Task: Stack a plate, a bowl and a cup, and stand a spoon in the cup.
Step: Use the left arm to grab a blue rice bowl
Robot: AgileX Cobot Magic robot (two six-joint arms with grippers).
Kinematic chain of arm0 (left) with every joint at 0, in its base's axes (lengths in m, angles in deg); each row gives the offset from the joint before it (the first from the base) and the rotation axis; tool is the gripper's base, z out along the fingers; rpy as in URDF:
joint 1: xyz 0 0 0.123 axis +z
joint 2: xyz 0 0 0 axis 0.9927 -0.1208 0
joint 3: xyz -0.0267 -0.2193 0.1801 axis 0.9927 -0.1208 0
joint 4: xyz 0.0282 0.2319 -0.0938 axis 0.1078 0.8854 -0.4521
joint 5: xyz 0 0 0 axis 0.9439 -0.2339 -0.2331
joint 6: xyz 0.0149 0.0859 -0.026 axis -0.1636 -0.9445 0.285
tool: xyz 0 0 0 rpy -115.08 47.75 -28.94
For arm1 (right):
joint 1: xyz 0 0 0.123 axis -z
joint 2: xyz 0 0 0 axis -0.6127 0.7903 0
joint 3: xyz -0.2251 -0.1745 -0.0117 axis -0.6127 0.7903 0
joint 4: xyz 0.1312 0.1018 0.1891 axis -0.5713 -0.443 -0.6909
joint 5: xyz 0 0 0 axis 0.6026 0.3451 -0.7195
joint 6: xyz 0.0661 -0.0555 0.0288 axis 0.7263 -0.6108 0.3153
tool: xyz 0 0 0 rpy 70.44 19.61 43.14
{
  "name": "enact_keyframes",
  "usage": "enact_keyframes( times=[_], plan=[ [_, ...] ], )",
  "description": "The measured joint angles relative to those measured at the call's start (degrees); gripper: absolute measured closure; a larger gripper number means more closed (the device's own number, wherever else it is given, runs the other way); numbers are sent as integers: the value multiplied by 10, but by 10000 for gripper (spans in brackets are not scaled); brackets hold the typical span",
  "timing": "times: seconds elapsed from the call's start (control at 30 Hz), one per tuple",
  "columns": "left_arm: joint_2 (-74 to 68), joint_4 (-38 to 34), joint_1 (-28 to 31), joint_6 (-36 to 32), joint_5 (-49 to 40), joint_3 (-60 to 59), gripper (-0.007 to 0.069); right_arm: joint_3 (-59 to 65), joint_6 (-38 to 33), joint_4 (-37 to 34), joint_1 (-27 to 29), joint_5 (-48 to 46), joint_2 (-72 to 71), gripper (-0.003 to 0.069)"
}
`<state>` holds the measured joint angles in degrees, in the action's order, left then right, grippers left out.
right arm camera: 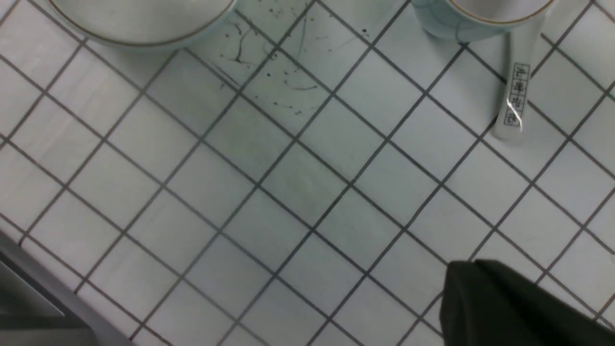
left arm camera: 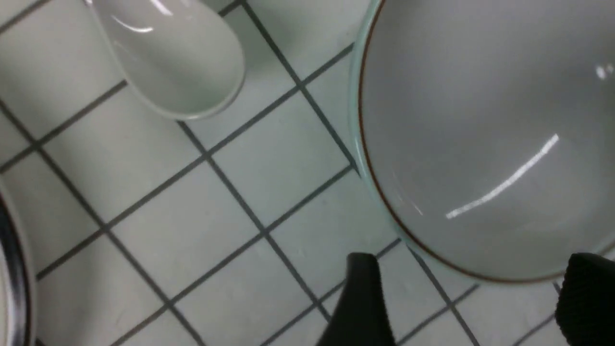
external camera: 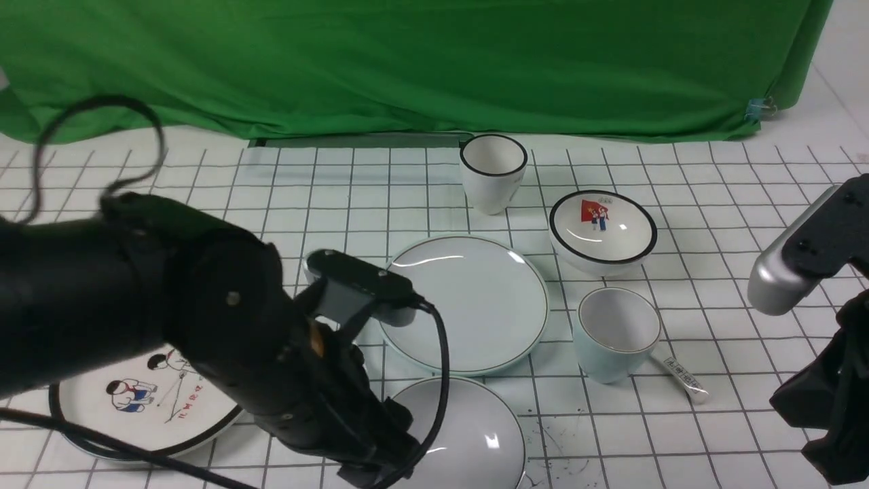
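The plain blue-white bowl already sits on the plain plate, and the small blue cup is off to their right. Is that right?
Not quite: the bowl is on the table beside the plate, as the front view shows. The small blue cup is off to their right.

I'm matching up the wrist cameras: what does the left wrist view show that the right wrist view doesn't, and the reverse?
Only the left wrist view: the bowl of a plain white spoon and part of a dark-rimmed plate.
Only the right wrist view: the pale blue cup and the handle of a spoon with printed characters.
Both: the plain pale bowl, cut off by the frame, and the gridded tabletop.
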<state>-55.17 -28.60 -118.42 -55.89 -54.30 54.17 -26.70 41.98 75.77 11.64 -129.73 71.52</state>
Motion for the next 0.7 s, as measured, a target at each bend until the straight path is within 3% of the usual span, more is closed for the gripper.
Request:
enact_keyframes(
  times=[0.13,0.23,0.3,0.37,0.4,0.47,0.53,0.7],
  plan=[
    [-46,1,0,32,52,0,99,-2,0,0,0,-1,0,648],
    [-72,-1,0,40,94,0,123,-2,-1,0,0,-1,0,648],
    [-85,-1,0,41,107,0,175,-2,-1,0,0,0,0,648],
    [-99,-1,0,43,111,0,285,-2,-1,0,0,0,0,648],
    [-101,-1,0,43,112,0,297,-2,-1,0,0,0,0,648],
    [-111,0,0,44,113,0,459,-2,-1,0,0,0,0,648],
    [-109,-4,0,51,120,4,571,-2,-1,0,0,0,0,648],
    [-82,0,11,33,54,40,634,-2,-1,0,0,0,0,648]
  ],
)
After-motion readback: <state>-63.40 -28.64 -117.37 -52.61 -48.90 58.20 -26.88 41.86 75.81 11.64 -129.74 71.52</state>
